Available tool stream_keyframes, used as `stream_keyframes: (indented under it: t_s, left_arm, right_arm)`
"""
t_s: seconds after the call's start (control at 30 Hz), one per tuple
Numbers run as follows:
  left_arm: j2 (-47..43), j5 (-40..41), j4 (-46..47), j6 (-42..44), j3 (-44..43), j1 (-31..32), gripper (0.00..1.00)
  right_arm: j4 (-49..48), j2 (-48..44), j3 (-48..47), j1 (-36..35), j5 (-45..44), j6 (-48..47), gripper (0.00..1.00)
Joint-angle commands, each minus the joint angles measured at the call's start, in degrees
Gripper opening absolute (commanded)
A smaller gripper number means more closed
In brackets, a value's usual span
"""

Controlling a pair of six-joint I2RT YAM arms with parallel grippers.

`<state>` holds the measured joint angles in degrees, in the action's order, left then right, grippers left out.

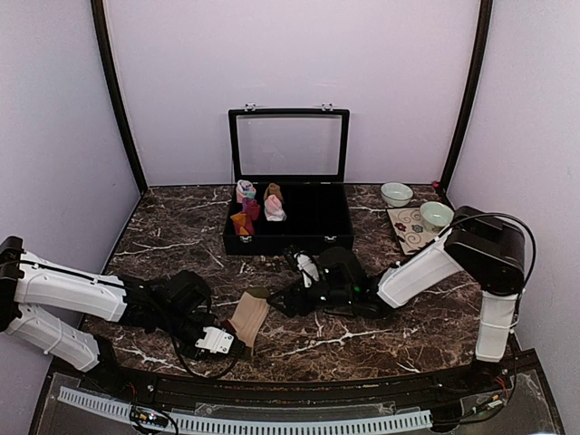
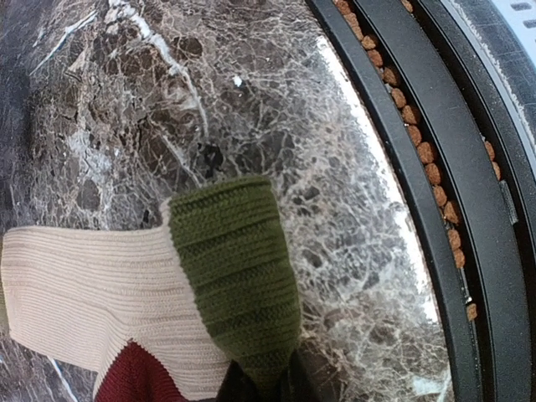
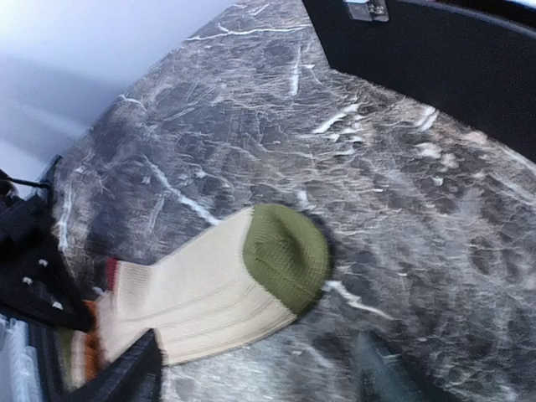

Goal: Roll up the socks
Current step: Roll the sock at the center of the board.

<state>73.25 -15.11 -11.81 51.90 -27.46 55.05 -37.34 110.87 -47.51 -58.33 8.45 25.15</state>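
Left gripper (image 1: 227, 341): jaws pinched tight, and it has the striped sock (image 1: 249, 317) by the olive cuff (image 2: 239, 285). On the left wrist view the green knit runs right down into the fingers, with the cream foot trailing off to the side and a patch of red beneath it. Right gripper (image 1: 285, 300): jaws spread wide, nothing held. Its wrist view shows green toe and cream foot lying flat on the marble worktop (image 1: 381, 335) ahead of the open fingers (image 3: 126, 377), one of them right at the sock's edge.

The sock lies well in front of the black case (image 1: 288, 237), off its front left corner, and the two grippers flank it.

Out to the case itself: the glass lid (image 1: 288, 145) stands upright. Five rolled bundles (image 1: 256, 207) huddle at its left end, one pink and mint, one brown, one magenta, one orange and one pink and white. I can't tell which compartments they're in. The rest of the case looks dark.

Right of the case are two pale bowls (image 1: 396, 193) and a patterned mat (image 1: 410, 231). The nearer bowl sits on the mat's corner. The right arm stretches across in front of them.
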Motion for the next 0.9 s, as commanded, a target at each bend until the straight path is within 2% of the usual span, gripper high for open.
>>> stream_keyframes:
  t_s: [0.0,0.07,0.1,0.23,0.37,0.4,0.43,0.47,0.53,0.6,0.63,0.7,0.73,0.77,0.8,0.83,0.87]
  left_arm:
    - [1.2,4.1,-2.2,0.9,3.4,0.3,0.0]
    - [2.3,4.6,-3.2,-0.7,2.4,0.3,0.0]
    - [2.2,4.3,-3.7,-1.1,2.1,0.3,0.0]
    - [-0.4,4.8,-4.0,-2.3,2.2,0.3,0.0]
    - [-3.7,5.8,-6.6,-2.9,3.3,0.3,0.0]
    - [-4.1,6.1,-7.5,-3.5,3.3,0.3,0.0]
    - [-4.2,6.7,-8.3,-4.7,3.0,0.2,0.0]
    - [-4.0,6.7,-9.5,-5.5,2.5,0.0,0.0]
    - [-4.0,6.9,-10.4,-6.8,1.9,-0.3,0.0]
    - [-5.0,6.9,-9.3,-7.3,2.0,-1.0,0.0]
    - [-6.0,6.7,-8.9,-7.4,2.2,-1.3,0.0]
    - [-7.4,7.0,-8.3,-7.1,2.6,-1.7,0.0]
    - [-8.1,7.1,-8.6,-7.1,2.8,-2.1,0.0]
    - [-8.7,6.9,-9.1,-6.9,3.0,-2.5,0.0]
    - [-9.4,6.9,-9.5,-6.7,3.3,-2.8,0.0]
    - [-10.1,6.9,-9.8,-6.5,3.6,-3.2,0.0]
    - [-10.7,6.8,-10.0,-6.3,3.8,-3.6,0.0]
  right_arm:
    - [0.7,3.0,0.2,2.8,9.5,3.9,0.49]
    - [-6.4,4.9,2.1,4.4,14.8,9.5,0.13]
    - [-8.5,5.6,3.0,4.7,16.3,11.2,0.0]
    - [-5.7,5.0,4.2,4.1,15.9,12.8,0.0]
    - [23.9,-2.4,-1.0,1.3,2.1,6.3,0.0]
    - [25.7,-5.8,-0.6,0.9,1.3,7.8,0.11]
    - [24.3,-8.6,2.1,0.8,1.5,12.2,0.82]
    - [21.1,-11.1,5.3,0.9,2.1,18.6,0.97]
    - [9.3,-13.6,11.2,2.3,7.7,33.2,0.99]
    - [-6.5,-12.1,16.1,3.7,15.1,46.6,0.99]
    - [-15.8,-10.9,19.2,3.7,14.6,53.3,0.99]
    - [-34.5,-9.0,25.6,2.7,7.2,62.7,0.99]
    - [-36.4,-10.1,26.9,1.8,3.5,63.2,0.99]
    - [-30.5,-13.3,26.6,0.6,-0.5,61.3,0.99]
    - [-16.5,-19.3,23.8,-1.2,-7.4,58.1,0.99]
    - [8.2,-25.4,18.3,-3.4,-14.1,52.6,0.99]
    - [27.0,-29.1,10.2,-6.5,-24.4,48.0,0.99]
